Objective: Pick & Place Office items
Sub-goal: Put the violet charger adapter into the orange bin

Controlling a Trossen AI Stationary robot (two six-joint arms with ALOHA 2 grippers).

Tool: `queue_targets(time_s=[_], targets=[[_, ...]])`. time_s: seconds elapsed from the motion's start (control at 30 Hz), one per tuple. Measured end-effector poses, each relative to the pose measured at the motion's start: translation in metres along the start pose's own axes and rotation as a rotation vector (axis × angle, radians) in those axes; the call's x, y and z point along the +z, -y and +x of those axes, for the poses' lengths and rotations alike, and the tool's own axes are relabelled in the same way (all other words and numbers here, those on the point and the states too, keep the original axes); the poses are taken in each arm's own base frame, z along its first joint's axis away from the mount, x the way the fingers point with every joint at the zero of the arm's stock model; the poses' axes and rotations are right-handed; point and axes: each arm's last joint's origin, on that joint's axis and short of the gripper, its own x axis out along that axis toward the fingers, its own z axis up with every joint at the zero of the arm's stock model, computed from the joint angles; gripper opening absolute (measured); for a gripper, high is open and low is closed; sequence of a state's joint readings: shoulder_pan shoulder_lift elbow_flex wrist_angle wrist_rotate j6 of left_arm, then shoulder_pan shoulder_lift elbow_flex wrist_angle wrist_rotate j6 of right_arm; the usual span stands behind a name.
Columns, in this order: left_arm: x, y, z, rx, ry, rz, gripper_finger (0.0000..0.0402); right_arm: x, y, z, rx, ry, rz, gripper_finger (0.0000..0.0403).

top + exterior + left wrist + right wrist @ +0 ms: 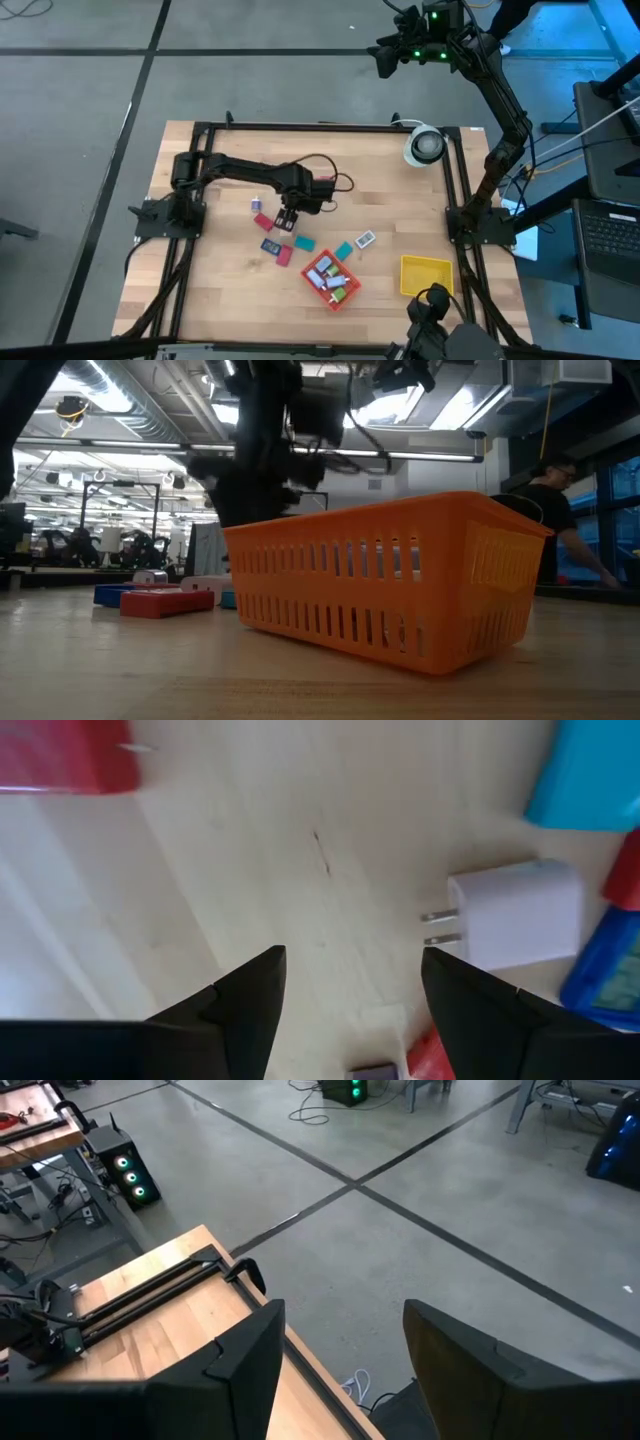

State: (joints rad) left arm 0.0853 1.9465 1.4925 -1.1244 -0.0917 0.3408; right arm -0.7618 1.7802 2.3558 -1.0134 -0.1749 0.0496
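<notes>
Orange basket [400,575] sits closest to the low lens, its slotted wall filling the middle; from above we see it on the wooden table [230,300], near edge, with small pieces inside.

Left arm [240,170] reaches from its base to mid-table. Right arm [500,110] is raised past the far edge, well apart from everything. Person [550,510] stands in the room behind.

Yellow tray [425,275] lies just beside the basket, toward the right arm's side. White round object [424,146] sits at the far right corner.

Left gripper [287,218] hangs low over the loose office items [300,240], fingers spread, bare wood and parts of a red piece and a dark piece between them. Right gripper [385,58] is spread too, floor showing through the gap.

Items are scattered mid-table between the left gripper and the basket: red piece [263,221], blue piece [270,245], teal piece [304,242]. White plug [515,913] lies flat just beside one left finger, its two prongs pointing toward the bare wood between the fingers, long axis along the prongs. For the others we cannot tell the axes.
</notes>
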Motion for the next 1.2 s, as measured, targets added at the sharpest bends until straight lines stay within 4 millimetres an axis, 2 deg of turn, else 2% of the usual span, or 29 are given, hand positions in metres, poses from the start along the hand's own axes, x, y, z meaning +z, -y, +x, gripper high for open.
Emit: queue_targets(time_s=[0.07, 0.17, 0.27, 0.37, 0.5, 0.77, 0.97, 1.13, 1.2], targets=[[-0.004, 0.001, -0.013, 0.000, 0.038, 0.011, 0.0231, 0.000, -0.001, 0.000, 0.003, 0.000, 0.009, 0.0210], [-0.009, 0.010, -0.030, -0.023, 0.088, 0.136, 0.0231, 0.000, -0.002, 0.000, 0.007, 0.000, 0.019, 0.0210], [-0.009, 0.020, -0.039, -0.008, 0.117, 0.295, 0.0231, 0.000, -0.002, 0.000, 0.023, -0.001, 0.020, 0.0210], [-0.007, 0.025, -0.043, 0.017, 0.133, 0.337, 0.0236, 0.000, -0.002, 0.000, 0.034, -0.003, 0.037, 0.0210], [-0.011, 0.028, -0.033, -0.024, 0.112, 0.290, 0.0242, -0.001, -0.005, 0.001, 0.084, -0.016, 0.069, 0.0210], [-0.044, 0.057, 0.026, -0.141, -0.098, 0.338, 0.0236, -0.002, -0.014, 0.002, 0.061, -0.017, 0.066, 0.0210], [-0.045, 0.063, 0.017, -0.028, -0.034, 0.319, 0.0231, -0.002, -0.014, 0.002, 0.058, -0.017, 0.082, 0.0210], [-0.053, 0.055, 0.002, 0.000, 0.006, 0.268, 0.0230, -0.002, -0.013, 0.002, 0.035, -0.015, 0.081, 0.0210], [-0.058, 0.055, -0.001, 0.039, -0.003, 0.301, 0.0230, -0.002, -0.013, 0.002, 0.035, -0.015, 0.081, 0.0210]])
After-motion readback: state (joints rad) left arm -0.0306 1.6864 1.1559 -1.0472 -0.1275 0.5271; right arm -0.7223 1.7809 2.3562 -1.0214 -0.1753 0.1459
